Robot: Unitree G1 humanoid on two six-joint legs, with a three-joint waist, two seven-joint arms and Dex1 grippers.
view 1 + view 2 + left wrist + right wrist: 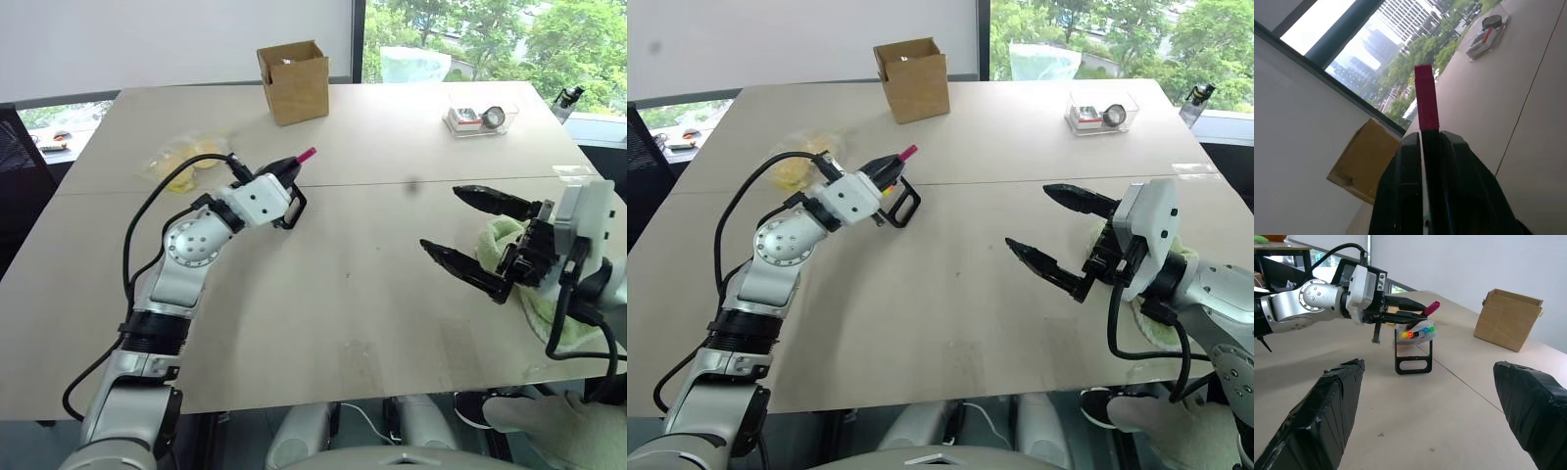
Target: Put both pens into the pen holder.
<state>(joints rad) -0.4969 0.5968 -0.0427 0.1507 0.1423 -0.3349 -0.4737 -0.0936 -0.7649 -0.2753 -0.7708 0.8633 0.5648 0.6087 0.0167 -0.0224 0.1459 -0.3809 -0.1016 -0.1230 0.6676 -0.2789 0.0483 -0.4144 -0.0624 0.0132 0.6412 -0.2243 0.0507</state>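
Note:
My left gripper [294, 166] is shut on a dark pen whose pink cap [308, 155] sticks out past the fingertips [1411, 142]. It hovers just above the pen holder [1413, 363], a small black open frame standing at the table's left middle. The holder's clear part [1418, 332] shows several coloured ends; I cannot pick out the other pen among them. My right gripper [1028, 215] is wide open and empty at the right of the table, pointing toward the holder from well away.
A brown cardboard box [294, 80] stands at the far centre. A clear tray [478, 118] with small items sits far right. A crumpled yellow bag [191, 162] lies behind my left arm. A green cloth [500, 235] lies under my right gripper.

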